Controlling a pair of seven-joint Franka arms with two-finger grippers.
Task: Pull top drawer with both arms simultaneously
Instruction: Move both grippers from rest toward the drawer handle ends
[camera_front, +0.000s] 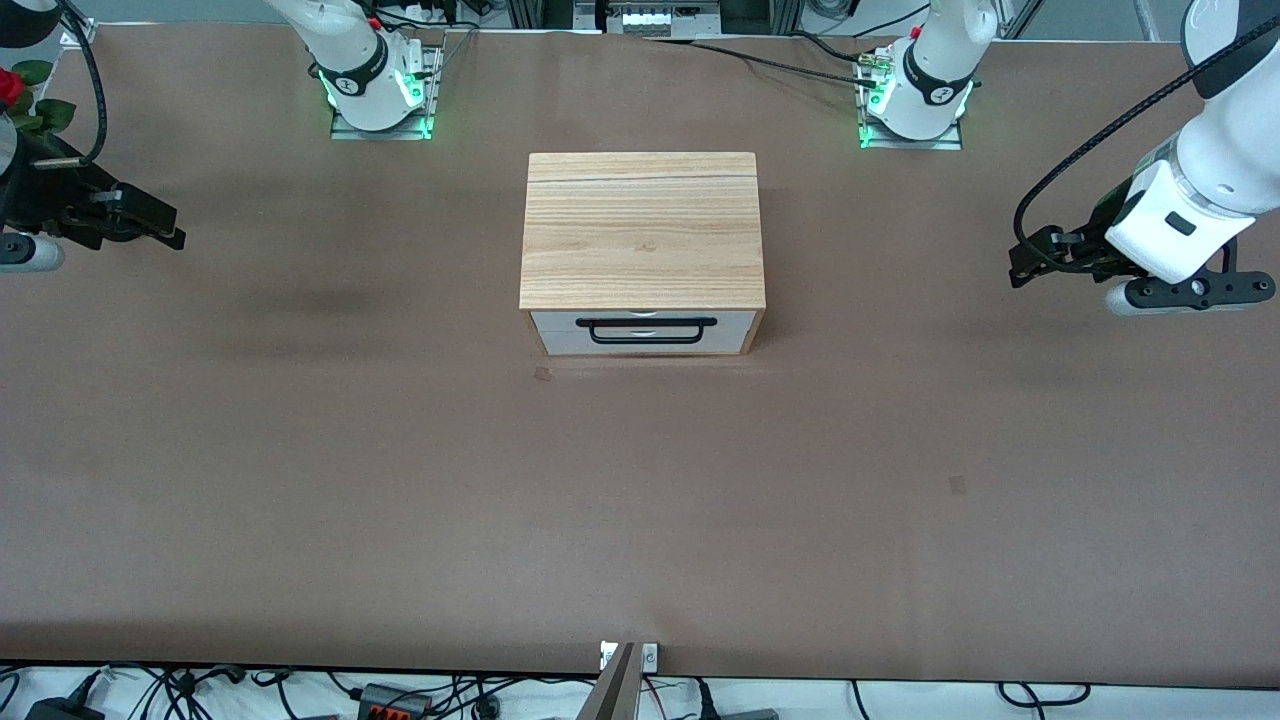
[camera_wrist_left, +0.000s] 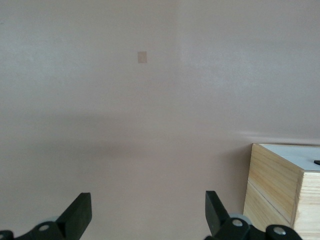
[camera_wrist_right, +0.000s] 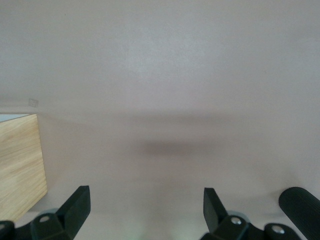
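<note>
The small wood-topped cabinet (camera_front: 641, 230) stands at the middle of the table. Its top drawer (camera_front: 560, 320) is shut, and its white front with the black bar handle (camera_front: 650, 323) faces the front camera. My left gripper (camera_front: 1022, 265) hangs open and empty over the table toward the left arm's end, well apart from the cabinet. My right gripper (camera_front: 172, 232) hangs open and empty toward the right arm's end, equally apart. The left wrist view shows open fingers (camera_wrist_left: 80, 212) and a cabinet corner (camera_wrist_left: 274, 186). The right wrist view shows open fingers (camera_wrist_right: 79, 206) and a cabinet side (camera_wrist_right: 20, 165).
A red rose (camera_front: 10, 88) with leaves sits at the table corner by the right arm. Small tape marks (camera_front: 543, 374) (camera_front: 957, 485) lie on the brown table (camera_front: 640, 500). Cables run along the table's edge nearest the front camera.
</note>
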